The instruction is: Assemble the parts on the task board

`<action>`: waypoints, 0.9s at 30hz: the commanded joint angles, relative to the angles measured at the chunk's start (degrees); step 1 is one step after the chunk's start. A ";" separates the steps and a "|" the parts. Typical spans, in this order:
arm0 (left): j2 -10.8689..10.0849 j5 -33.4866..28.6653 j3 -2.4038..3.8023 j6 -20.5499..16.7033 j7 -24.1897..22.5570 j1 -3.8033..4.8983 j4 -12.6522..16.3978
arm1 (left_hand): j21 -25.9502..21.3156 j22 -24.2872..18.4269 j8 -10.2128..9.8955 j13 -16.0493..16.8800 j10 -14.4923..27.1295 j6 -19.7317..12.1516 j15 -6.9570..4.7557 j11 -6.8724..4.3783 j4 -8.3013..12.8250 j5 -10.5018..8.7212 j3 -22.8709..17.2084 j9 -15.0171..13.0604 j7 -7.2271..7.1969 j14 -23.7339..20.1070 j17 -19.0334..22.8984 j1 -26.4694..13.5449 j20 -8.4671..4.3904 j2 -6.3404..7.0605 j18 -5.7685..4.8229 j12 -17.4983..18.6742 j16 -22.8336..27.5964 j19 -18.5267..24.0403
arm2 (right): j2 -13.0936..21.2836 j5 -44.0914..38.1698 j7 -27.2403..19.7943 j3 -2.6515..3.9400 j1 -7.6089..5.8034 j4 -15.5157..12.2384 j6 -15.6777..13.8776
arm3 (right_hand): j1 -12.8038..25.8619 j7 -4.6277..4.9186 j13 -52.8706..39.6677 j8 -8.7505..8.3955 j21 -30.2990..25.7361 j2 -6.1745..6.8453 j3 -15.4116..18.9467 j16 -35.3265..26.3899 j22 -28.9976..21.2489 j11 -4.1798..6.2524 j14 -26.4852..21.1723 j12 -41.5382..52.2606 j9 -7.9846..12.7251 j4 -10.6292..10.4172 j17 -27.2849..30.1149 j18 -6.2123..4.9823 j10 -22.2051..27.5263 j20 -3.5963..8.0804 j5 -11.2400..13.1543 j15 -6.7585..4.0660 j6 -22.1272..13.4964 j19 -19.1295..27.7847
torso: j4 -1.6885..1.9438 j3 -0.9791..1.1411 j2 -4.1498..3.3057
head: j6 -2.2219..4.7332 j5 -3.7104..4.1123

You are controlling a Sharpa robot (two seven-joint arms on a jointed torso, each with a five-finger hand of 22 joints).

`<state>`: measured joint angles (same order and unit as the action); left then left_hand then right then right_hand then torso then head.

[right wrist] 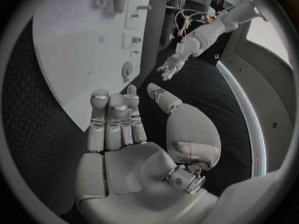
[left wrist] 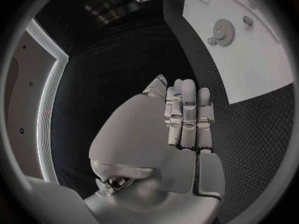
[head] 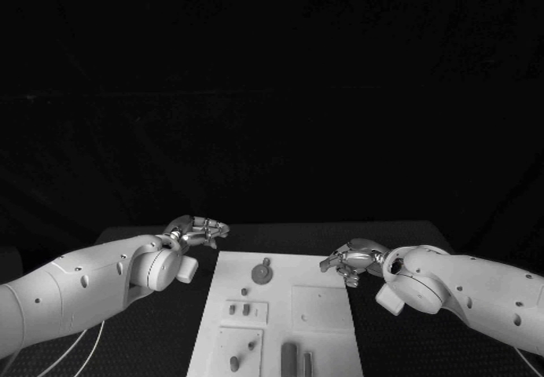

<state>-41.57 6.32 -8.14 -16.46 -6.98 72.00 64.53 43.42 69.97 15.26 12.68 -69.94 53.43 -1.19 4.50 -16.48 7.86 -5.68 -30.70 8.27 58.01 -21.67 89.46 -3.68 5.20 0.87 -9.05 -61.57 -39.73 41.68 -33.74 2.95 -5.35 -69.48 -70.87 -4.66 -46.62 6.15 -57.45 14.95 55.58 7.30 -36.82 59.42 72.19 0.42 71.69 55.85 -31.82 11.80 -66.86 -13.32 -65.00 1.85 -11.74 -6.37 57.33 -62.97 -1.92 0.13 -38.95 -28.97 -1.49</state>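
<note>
1. Both robot hands are off the task board (head: 323, 271) and holding nothing. The left robot hand (head: 199, 230) hovers over the black table (head: 148, 330) just past the board's far left corner. The right robot hand (head: 351, 263) sits at the board's far right edge. In the wrist views each one has its fingers stretched out side by side, palm bare, so I'd call both released.

2. The board lies in the middle of the table. A round gear-like part (head: 262, 273) sits near its far end, small pegs (head: 239, 309) are in a recessed block on the left, another small part (head: 235, 363) is closer in, and long bar-shaped parts (head: 289, 357) lie at the near edge.

3. How far along? Honestly can't settle it. Some pieces look seated and some look like they're just lying there, with the square recess (head: 317, 306) on the right looking vacant. That fits a board with pieces left to place, or one mostly sorted with the hands backed off.

4. View differences: the head view gives the whole board layout. The left wrist view gets closer on the gear and a small round piece (left wrist: 248, 20) beside it. The right wrist view shows the other hand across the board, fingers spread apart.
</note>
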 commanded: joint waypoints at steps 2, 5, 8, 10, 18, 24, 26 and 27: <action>0.41 -3.86 0.15 7.75 -1.48 1.03 -2.15 | -0.70 0.07 -0.37 -0.22 0.52 -0.42 1.10 0.88 -0.05 -0.85 -0.38 -0.08 0.10 -2.43 2.32 -0.97 -2.21 0.02 -0.83 0.60 5.20 0.36 | -5.10 5.94 -10.22 1.22 -0.02 11.26 -3.54 | -1.22 0.59 3.57 -0.57 -4.93 -1.54 0.03 -5.07 -2.15 -1.18 -4.72 -4.90 -0.38 1.25 3.10 -1.18 4.48 -1.76 0.74 1.13 -1.81 4.64 | -0.25 0.15 1.57 | 4.89 0.47; 1.16 -3.85 0.19 10.36 -2.26 1.84 -4.04 | -2.63 -0.49 -1.15 -1.12 3.27 -2.09 4.22 1.70 -0.05 -2.88 -0.64 0.06 0.16 -6.07 5.42 -1.86 0.65 -0.17 0.07 2.77 13.63 2.10 | -8.56 8.32 -14.10 2.98 0.60 18.03 -2.83 | -1.65 2.36 11.38 -1.05 -13.80 -1.81 -0.32 -14.59 -6.85 -3.58 -10.79 -13.26 -0.68 1.38 9.40 0.73 8.97 -5.33 0.70 4.89 -3.76 12.37 | -0.83 0.28 2.35 | 6.57 -0.27; 2.65 -3.85 0.25 10.69 -2.77 1.99 -6.68 | -4.75 -1.10 -2.12 -1.84 5.02 -4.28 6.11 1.15 -0.15 -4.27 -0.63 0.46 -0.22 -9.60 6.94 -2.89 2.69 -0.12 0.71 4.57 20.13 4.26 | -10.28 9.75 -16.40 6.22 1.98 21.49 -2.63 | -2.21 3.29 23.49 -1.24 -21.95 -2.84 0.05 -25.91 -12.37 -5.20 -13.57 -24.66 -0.48 2.05 17.46 1.52 9.46 -8.31 -0.81 8.45 -5.01 17.54 | -1.23 0.29 2.90 | 7.74 -0.84; 4.11 -3.85 0.26 9.77 -2.93 1.98 -8.71 | -6.93 -1.96 -2.91 -2.55 6.97 -6.02 6.76 0.99 -0.21 -4.46 -0.05 0.94 -0.34 -11.29 7.26 -4.03 3.49 0.04 0.23 5.38 22.99 6.44 | -11.07 11.30 -16.97 7.15 2.27 23.05 -2.17 | -1.81 2.53 29.97 -2.02 -28.18 -3.14 0.60 -33.76 -16.07 -7.01 -18.23 -32.03 0.08 2.89 22.41 2.94 11.10 -10.30 -1.82 11.85 -7.13 23.46 | -1.27 0.42 3.17 | 8.14 -1.12; 6.67 -5.58 0.28 8.72 -4.34 1.78 -12.27 | -11.52 -4.22 -4.09 -5.98 14.23 -9.56 9.26 -0.13 -0.15 -2.14 4.64 1.86 -2.11 -17.53 9.04 -6.05 5.96 -0.53 0.66 5.35 31.05 8.99 | -11.99 12.62 -17.52 8.68 3.61 23.76 -0.65 | -1.85 2.13 41.56 -2.26 -35.44 -3.76 4.70 -43.45 -21.08 -8.22 -22.01 -43.72 1.08 3.26 30.74 3.15 10.43 -12.60 -3.03 13.87 -9.64 27.26 | -1.36 0.80 4.22 | 7.65 -2.16; 6.38 -5.69 0.28 10.58 -4.84 1.47 -12.06 | -12.66 -4.66 -3.71 -6.54 13.91 -9.31 8.20 -0.47 -0.13 -1.97 5.12 1.88 -2.41 -17.75 9.03 -5.69 5.76 -1.29 0.10 5.12 32.18 9.37 | -11.72 12.62 -17.34 8.69 3.62 23.26 -0.99 | -2.04 2.87 44.15 -2.18 -36.74 -3.87 5.63 -44.40 -22.18 -8.91 -21.49 -45.87 1.45 2.73 32.68 2.69 9.14 -13.07 -3.23 14.36 -10.23 26.82 | -1.21 1.21 4.25 | 6.92 -2.31; 6.44 -4.55 0.28 8.00 -3.08 1.49 -12.15 | -43.42 -25.79 -15.26 -12.68 69.94 -53.43 1.19 -4.50 16.48 -7.86 5.68 30.70 -8.27 -58.01 21.67 -32.69 3.68 -5.20 -0.87 9.05 61.57 39.73 | -11.81 11.45 -15.83 8.68 3.60 23.16 -2.05 | 46.62 -6.15 57.45 -14.95 -55.58 -7.30 36.82 -59.42 -72.19 -0.42 -71.69 -55.85 31.82 -11.80 66.86 13.32 65.00 -1.85 11.74 6.37 -57.33 62.97 | -1.31 0.88 4.12 | 7.24 -2.23; 6.37 -4.57 0.34 7.73 -3.23 1.39 -11.87 | -43.42 -27.26 -15.26 -12.68 69.94 -53.43 1.19 -4.50 16.48 -7.86 5.68 30.70 -8.27 -58.01 21.67 -34.62 3.68 -5.20 -0.87 9.05 61.57 39.73 | -11.71 11.59 -15.94 8.65 3.64 22.88 -2.30 | 46.62 -6.15 57.45 -14.95 -55.58 -7.30 36.82 -59.42 -72.19 -0.42 -71.69 -55.85 31.82 -11.80 66.86 13.32 65.00 -1.85 11.74 6.37 -57.33 62.97 | -1.27 0.87 4.16 | 7.10 -2.19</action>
<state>-35.18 1.75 -7.91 -8.23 -9.92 73.46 52.30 20.19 58.14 7.57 4.03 -36.69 28.89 4.63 2.67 -10.91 3.89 -0.37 -18.87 3.85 26.32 -8.28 74.58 1.32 2.65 0.87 -2.59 -19.27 -19.91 29.90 -22.34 -12.78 3.29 -65.85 -47.66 -6.65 -31.77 6.03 -8.74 8.36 12.35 2.11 -20.44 9.84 32.72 -5.56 32.92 6.55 -19.89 9.52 -22.40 -7.05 -36.56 -7.48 -9.82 5.43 30.90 -23.70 -3.24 1.07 -34.83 -21.70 -3.77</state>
